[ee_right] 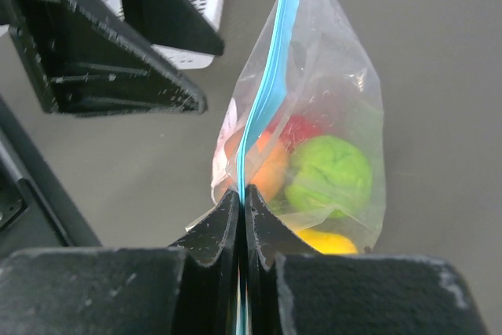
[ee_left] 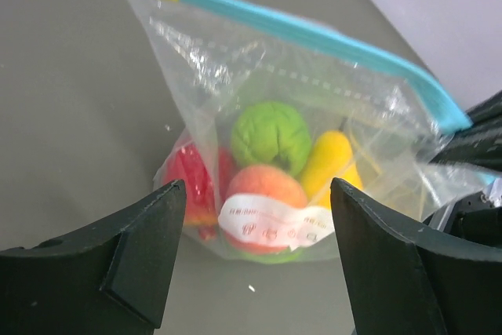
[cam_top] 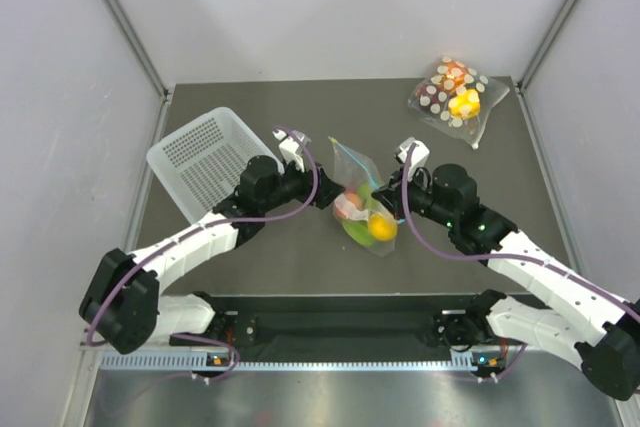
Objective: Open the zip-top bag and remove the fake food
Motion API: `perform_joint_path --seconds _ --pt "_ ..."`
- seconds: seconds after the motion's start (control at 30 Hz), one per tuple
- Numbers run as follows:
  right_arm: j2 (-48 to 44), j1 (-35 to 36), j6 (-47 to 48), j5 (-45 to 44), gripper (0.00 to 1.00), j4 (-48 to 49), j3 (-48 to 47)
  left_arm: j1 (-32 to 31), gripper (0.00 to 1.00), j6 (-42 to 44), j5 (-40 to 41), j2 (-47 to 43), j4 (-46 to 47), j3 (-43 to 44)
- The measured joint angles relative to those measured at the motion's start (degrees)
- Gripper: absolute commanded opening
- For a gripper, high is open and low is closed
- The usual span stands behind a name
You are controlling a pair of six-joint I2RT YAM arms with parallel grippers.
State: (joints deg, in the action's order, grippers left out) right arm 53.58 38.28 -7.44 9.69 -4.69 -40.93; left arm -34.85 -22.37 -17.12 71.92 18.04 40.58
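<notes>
zip-top bag (ee_right: 333,76) is clamped by right tool (ee_right: 241,198), left tool (ee_left: 255,190) spread wide.

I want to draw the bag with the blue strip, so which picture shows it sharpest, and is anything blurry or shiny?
Left wrist view: the zip-top bag is sharpest, with white glints on its crinkles; the left gripper's fingers look soft. Right wrist view: the right gripper, pinching the bag, is blurry up close. Top view: even light, faint shadows, bag small.
</notes>
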Motion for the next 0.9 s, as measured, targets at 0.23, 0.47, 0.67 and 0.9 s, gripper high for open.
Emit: perform_joint_path --seconds 0.23,0.47,0.67,0.9 --pt "-0.6 -0.8 -3.0 4.9 0.0 2.5 1.2 1.7 0.75 -1.1 -2.0 3.1 6.3 -0.8" --pt "-1.2 -1.6 -5.8 8.8 0.0 4.8 2.3 2.3 0.53 -2.5 -4.7 7.2 11.3 -2.5" --pt "-1.6 -1.9 -7.6 10.1 0.0 5.7 3.2 2.3 0.0 -4.5 -8.4 10.5 15.4 -2.6" --pt "-2.3 -3.0 -8.3 10.6 0.19 6.2 4.9 2.6 0.0 -4.6 -10.8 10.6 17.2 -3.6"
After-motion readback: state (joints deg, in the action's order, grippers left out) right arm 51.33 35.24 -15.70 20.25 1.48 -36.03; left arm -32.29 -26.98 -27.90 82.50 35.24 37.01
